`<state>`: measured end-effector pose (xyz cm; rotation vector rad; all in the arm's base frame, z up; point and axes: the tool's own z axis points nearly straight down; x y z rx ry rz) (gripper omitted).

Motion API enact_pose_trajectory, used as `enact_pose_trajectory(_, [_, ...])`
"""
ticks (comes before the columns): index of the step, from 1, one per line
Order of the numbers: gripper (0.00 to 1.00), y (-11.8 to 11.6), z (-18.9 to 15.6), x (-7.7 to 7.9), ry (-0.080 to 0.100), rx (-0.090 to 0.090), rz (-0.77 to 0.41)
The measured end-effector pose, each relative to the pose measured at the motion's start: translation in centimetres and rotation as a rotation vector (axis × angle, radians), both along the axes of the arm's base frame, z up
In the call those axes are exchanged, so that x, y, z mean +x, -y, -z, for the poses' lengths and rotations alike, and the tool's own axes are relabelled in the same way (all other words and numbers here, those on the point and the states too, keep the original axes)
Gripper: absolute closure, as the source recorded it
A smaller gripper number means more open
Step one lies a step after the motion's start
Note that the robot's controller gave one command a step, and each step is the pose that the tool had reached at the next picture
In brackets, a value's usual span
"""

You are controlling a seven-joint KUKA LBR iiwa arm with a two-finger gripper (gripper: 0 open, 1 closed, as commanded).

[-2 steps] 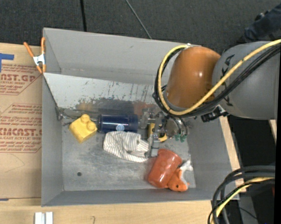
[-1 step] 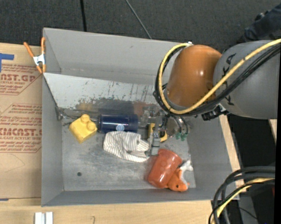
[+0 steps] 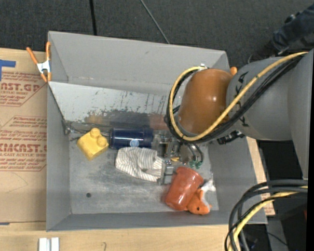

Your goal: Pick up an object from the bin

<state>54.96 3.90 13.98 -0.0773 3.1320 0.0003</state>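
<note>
The arm's orange-brown cover [image 3: 202, 101], ringed by yellow cables, lies nearest the camera and fills the upper right of the frame. Below it, the hand [image 3: 167, 162] is down in the grey bin [image 3: 96, 93], right of the frame's centre. I cannot tell whether it is released or clenched, as its tip is lost among dark metal parts.

The hand stands at the right edge of a crumpled white cloth [image 3: 137, 163] with faint stripes, which spreads left from it across the middle of the bin floor. A red-orange cup-like thing [image 3: 181, 188] lies just beside the hand at the lower right. A dark blue can [image 3: 129, 138] lies on its side just above the cloth, and a yellow toy block [image 3: 92, 142] sits well to the left.

The cloth looks like the likeliest pick. To take it well, the hand should probably pinch a raised fold, stay clear of the red thing, and lift straight up so the cloth does not drag the can.
</note>
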Motion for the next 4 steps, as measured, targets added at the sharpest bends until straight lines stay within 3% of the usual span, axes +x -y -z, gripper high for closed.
enact_pose_trajectory(1, [0.0,-0.6,4.5,-1.1,-0.009,-0.001,-0.027])
enact_pose_trajectory(2, [1.0,-0.7,7.0,-0.1,-0.008,0.001,-0.068])
enact_pose_trajectory(3, [1.0,-0.7,7.0,-0.1,-0.008,0.001,-0.068])
enact_pose_trajectory(4, [1.0,1.1,-6.6,1.6,-0.005,-0.001,-0.071])
